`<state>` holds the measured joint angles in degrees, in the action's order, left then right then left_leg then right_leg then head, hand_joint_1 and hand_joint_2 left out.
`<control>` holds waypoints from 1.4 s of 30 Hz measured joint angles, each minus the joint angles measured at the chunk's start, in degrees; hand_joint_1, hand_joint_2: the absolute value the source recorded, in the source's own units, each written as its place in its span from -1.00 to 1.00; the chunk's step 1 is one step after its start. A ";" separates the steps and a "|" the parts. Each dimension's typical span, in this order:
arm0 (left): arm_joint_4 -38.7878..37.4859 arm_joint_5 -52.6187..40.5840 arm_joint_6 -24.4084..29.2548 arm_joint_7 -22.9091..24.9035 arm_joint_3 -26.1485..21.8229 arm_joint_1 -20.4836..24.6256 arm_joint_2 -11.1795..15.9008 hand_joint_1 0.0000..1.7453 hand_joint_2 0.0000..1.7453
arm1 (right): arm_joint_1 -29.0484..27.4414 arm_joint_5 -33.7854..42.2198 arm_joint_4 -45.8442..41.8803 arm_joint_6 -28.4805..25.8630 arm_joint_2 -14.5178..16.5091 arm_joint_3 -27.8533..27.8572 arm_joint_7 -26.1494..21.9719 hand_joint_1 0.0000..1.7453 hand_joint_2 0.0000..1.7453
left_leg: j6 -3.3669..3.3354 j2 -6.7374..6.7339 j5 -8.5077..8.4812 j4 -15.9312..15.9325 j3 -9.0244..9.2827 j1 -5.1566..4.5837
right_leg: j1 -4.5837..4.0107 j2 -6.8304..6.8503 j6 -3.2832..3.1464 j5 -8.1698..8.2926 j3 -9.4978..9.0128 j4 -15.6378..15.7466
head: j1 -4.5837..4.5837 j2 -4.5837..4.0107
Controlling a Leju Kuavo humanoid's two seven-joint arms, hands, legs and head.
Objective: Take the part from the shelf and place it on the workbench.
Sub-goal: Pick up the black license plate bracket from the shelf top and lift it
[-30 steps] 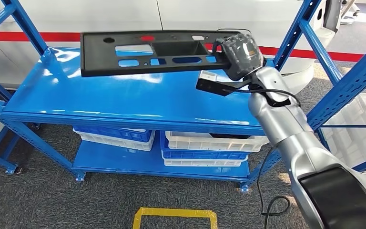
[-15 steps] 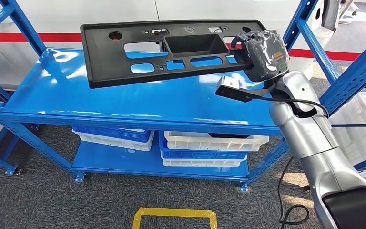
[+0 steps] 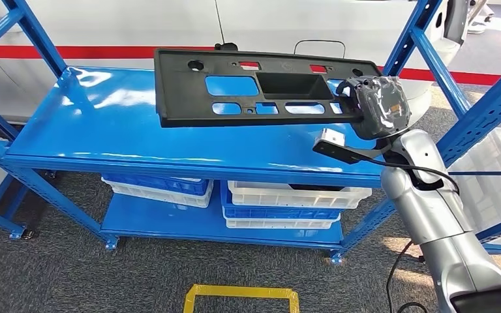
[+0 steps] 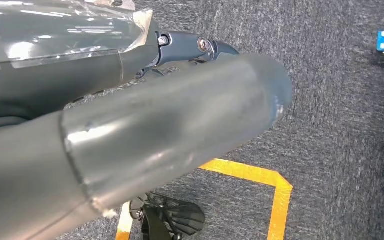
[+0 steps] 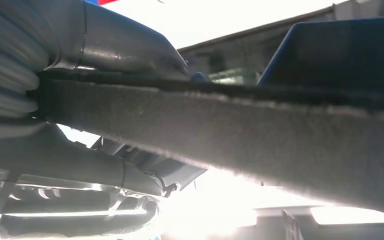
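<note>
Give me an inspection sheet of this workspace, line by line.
Surface: blue shelf, glossy top deck.
Job's things: black part, long panel with cutouts, lifted above the deck, roughly level.
Clutter: crates, blue and white, stacked on the lower shelf.
Hands: right hand grips the part's right end; left hand hangs over the floor, grip unclear.
Cables: black cable along the right arm.
Surroundings: grey carpet, yellow floor marking, white vehicle bodywork behind a red belt.

Clamped at nine o'clock in the grey ribbed right hand (image 5: pixel 55 100), the long flat black plastic part (image 5: pixel 260 135) stretches edge-on towards three o'clock against bright glare.
</note>
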<state>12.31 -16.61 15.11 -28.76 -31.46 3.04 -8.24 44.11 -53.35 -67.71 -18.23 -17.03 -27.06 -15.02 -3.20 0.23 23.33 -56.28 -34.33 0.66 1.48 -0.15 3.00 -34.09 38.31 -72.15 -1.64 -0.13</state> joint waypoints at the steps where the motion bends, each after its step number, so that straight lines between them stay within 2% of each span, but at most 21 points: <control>1: -0.04 -0.03 0.04 0.02 0.08 -0.01 0.02 -1.00 -1.00 | -0.36 0.01 0.00 0.00 -0.25 0.08 0.00 0.94 1.00 | 0.05 0.02 0.02 -0.03 -0.01 0.02 | 0.09 0.01 0.44 0.31 0.69 -0.89 | 0.02 0.00; 2: -0.10 -0.05 0.05 0.04 0.15 -0.02 0.04 -1.00 -1.00 | -0.61 0.01 -0.01 0.00 -0.44 0.12 0.00 0.94 1.00 | 0.15 0.04 0.04 -0.09 0.00 0.10 | 0.31 0.04 1.08 1.58 0.22 0.62 | 0.03 0.00; 4: -0.20 -0.08 0.06 0.08 0.35 0.00 0.09 -1.00 -1.00 | -0.76 0.00 -0.05 0.01 -0.68 0.16 -0.01 0.94 1.00 | 0.77 0.04 0.23 -0.49 -0.12 0.27 | 0.91 0.19 2.38 5.15 -3.34 8.48 | 0.10 0.00; 5: -0.23 -0.09 0.04 0.08 0.45 0.04 0.13 -1.00 -1.00 | -0.79 0.00 -0.08 0.02 -0.74 0.17 -0.01 0.94 1.00 | 1.22 0.10 0.33 -0.77 -0.27 0.27 | 0.88 0.08 2.52 6.61 -5.00 11.61 | 0.14 0.00; 7: -0.26 -0.24 0.02 0.08 0.58 0.09 0.28 -1.00 -1.00 | -0.91 0.01 -0.15 0.05 -0.87 0.23 -0.01 0.94 1.00 | 2.00 0.28 0.50 -1.48 -0.65 0.00 | 0.73 -0.24 1.82 7.40 -6.20 14.05 | 0.18 0.00; 10: -0.31 -0.97 0.47 0.06 0.81 0.05 0.43 -1.00 -1.00 | -1.08 -0.03 -0.22 0.35 -0.73 0.15 -0.01 0.94 1.00 | 2.79 0.36 1.00 -2.49 -1.47 0.27 | 0.89 -0.47 0.03 7.60 -5.37 13.66 | -0.08 0.00; 12: -0.34 -1.59 1.39 -0.01 1.15 0.08 0.49 -1.00 -1.00 | -1.00 -0.14 -0.22 0.53 -0.33 0.02 -0.07 0.94 1.00 | 3.27 0.14 4.22 -6.31 -3.13 0.55 | 0.85 -0.42 -1.17 8.17 -4.77 13.70 | -0.21 0.00; 14: -0.37 -2.01 2.28 -0.07 1.42 0.17 0.48 -1.00 -1.00 | -0.94 -0.42 -0.17 0.50 0.29 -0.16 -0.14 0.94 1.00 | 3.52 0.01 8.96 -13.61 -5.80 0.55 | 0.48 -0.34 -1.99 8.68 -4.09 13.66 | -0.25 0.00; 16: -0.38 -2.33 2.88 -0.07 1.52 0.22 0.49 -1.00 -1.00 | -0.97 -0.83 -0.01 0.36 0.89 -0.42 -0.16 0.94 1.00 | 3.47 0.00 10.75 -18.09 -6.88 0.54 | 0.06 -0.28 -2.49 9.10 -3.46 13.63 | -0.24 0.00; 18: -0.38 -2.65 3.25 -0.02 1.61 0.24 0.54 -1.00 -1.00 | -1.01 -1.04 0.15 0.11 1.18 -0.59 -0.21 0.94 1.00 | 2.96 0.00 8.72 -14.83 -4.00 0.49 | -0.24 -0.26 -2.59 9.47 -3.06 13.62 | -0.24 0.00; 21: -0.38 -2.92 3.71 0.16 1.92 0.48 0.72 -1.00 -1.00 | -0.83 -0.90 0.24 -0.47 1.28 -0.59 -0.42 0.94 1.00 | 1.93 -0.01 5.75 -4.63 2.77 0.11 | -0.63 -0.08 -2.07 10.06 -2.72 13.58 | -0.18 0.00; 23: -0.38 -3.19 4.35 0.33 2.07 0.64 0.79 -1.00 -1.00 | -0.54 -0.56 0.40 -0.70 1.30 -0.56 -0.57 0.94 1.00 | 1.66 -0.03 5.56 -2.58 3.70 -0.32 | -0.72 0.11 -1.36 10.61 -2.51 13.62 | -0.15 0.00; 26: -0.44 -3.77 5.77 0.53 2.34 0.70 0.63 -1.00 -1.00 | -0.24 -0.03 0.94 -0.76 1.28 -0.57 -1.13 0.94 1.00 | 0.83 -0.24 4.01 -1.63 3.07 -0.30 | -0.76 0.17 -0.65 10.04 -1.58 12.64 | -0.11 0.00; 28: -0.50 -3.92 6.71 0.58 2.50 0.81 0.54 -1.00 -1.00 | 0.21 0.25 1.56 -0.89 1.30 -0.62 -1.60 0.94 1.00 | 0.22 -0.38 2.76 -1.18 2.17 -0.16 | -0.71 0.19 -1.12 6.24 0.65 7.48 | 0.08 0.00; 30: -0.52 -3.92 7.41 0.61 2.52 0.86 0.55 -1.00 -1.00 | 0.68 0.41 2.55 -1.09 1.53 -0.85 -1.85 0.94 1.00 | -0.01 -0.36 1.78 -1.17 0.82 -0.20 | -0.75 0.16 -1.41 2.30 2.87 -0.11 | 0.28 0.00; 32: -0.58 -3.93 7.84 0.62 2.52 0.85 0.50 -1.00 -1.00 | 0.91 0.51 3.54 -1.25 1.86 -1.25 -2.07 0.94 1.00 | 0.13 -0.36 0.83 -1.22 -0.46 -0.20 | -0.69 0.17 -0.69 1.80 2.40 -2.73 | 0.29 0.00; 33: -0.61 -3.93 7.92 0.63 2.52 0.85 0.46 -1.00 -1.00 | 1.10 0.55 3.93 -1.29 2.03 -1.48 -2.20 0.94 1.00 | 0.27 -0.35 0.37 -1.27 -1.06 -0.19 | -0.58 0.18 -0.14 2.80 0.56 -0.78 | 0.29 0.00; 35: -0.64 -4.07 8.04 0.66 2.52 0.86 0.41 -1.00 -1.00 | 1.81 0.66 4.53 -1.33 2.39 -1.90 -2.37 0.94 1.00 | 0.76 -0.34 -0.37 -1.57 -2.11 -0.28 | -0.40 0.19 0.52 4.64 -5.06 7.20 | 0.30 0.00; 37: -0.64 -4.34 8.35 0.67 2.52 0.87 0.37 -1.00 -1.00 | 2.58 0.90 5.04 -1.46 2.76 -2.23 -2.46 0.94 1.00 | 1.40 -0.32 -1.13 -1.92 -2.90 -0.52 | -0.61 0.05 0.23 4.82 -8.67 13.27 | 0.27 0.00; 40: -0.69 -4.49 8.85 0.78 2.52 0.77 0.28 -1.00 -1.00 | 3.18 1.21 5.98 -1.56 3.36 -2.72 -2.49 0.94 1.00 | 2.15 -0.15 -1.77 -2.26 -3.61 -0.52 | -0.52 0.04 -0.93 5.11 -8.56 14.48 | 0.25 0.00; 42: -0.73 -4.49 9.03 0.81 2.52 0.70 0.26 -1.00 -1.00 | 3.49 1.23 6.53 -1.55 3.71 -3.05 -2.51 0.94 1.00 | 2.68 -0.06 0.47 -4.13 -4.58 -0.26 | -0.05 0.21 -2.11 5.93 -7.89 14.49 | 0.21 0.00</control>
<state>11.58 -21.09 24.14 -27.95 -28.94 3.74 -7.98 47.60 -52.11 -61.19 -19.78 -13.32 -30.11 -17.52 -0.52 0.17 23.80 -60.42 -38.91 0.40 1.43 0.06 0.89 -28.16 30.42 -57.66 -1.43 -0.13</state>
